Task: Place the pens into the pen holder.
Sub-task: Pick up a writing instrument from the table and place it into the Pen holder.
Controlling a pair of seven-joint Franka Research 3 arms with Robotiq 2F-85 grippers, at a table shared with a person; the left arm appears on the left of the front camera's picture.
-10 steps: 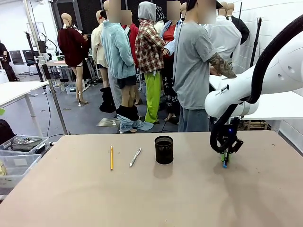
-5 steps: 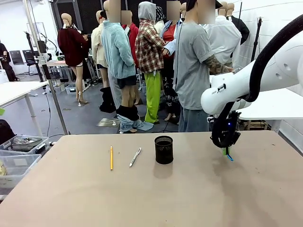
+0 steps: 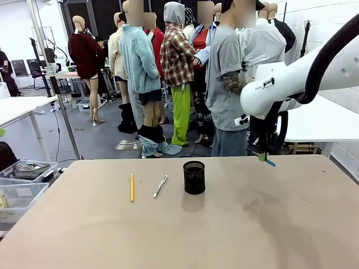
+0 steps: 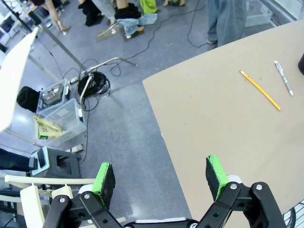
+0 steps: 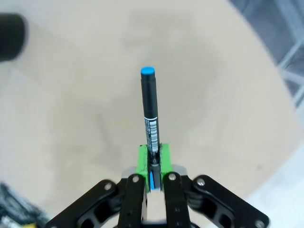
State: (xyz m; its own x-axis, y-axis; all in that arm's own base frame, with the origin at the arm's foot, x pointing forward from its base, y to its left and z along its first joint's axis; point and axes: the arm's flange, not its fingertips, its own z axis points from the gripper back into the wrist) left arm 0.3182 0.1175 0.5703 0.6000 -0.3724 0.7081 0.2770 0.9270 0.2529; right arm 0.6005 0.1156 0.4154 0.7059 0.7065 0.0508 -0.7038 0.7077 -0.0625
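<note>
My right gripper point(image 3: 262, 154) hangs above the table's far right, shut on a black pen with a blue end point(image 3: 270, 163). The right wrist view has that pen point(image 5: 150, 114) sticking straight out from the green pads point(image 5: 142, 159) of my right gripper point(image 5: 152, 160), over bare tabletop. The black mesh pen holder point(image 3: 194, 177) stands upright at the table's middle, left of and below this gripper. A yellow pencil point(image 3: 132, 186) and a silver pen point(image 3: 160, 185) lie side by side left of it. My left gripper point(image 4: 160, 175) is open beyond the table's edge, far from the pencil point(image 4: 260, 90) and silver pen point(image 4: 285, 78).
A person in a grey shirt point(image 3: 226, 78) stands at the far side behind the holder. Clear plastic bins point(image 3: 17, 190) sit on the floor left of the table point(image 3: 179, 235). In the left wrist view, cables and bins point(image 4: 61, 111) lie on the floor past the table edge.
My right arm has risen from the tabletop with the black pen clamped in its gripper, which closed on it. The pencil, silver pen and holder have not moved.
</note>
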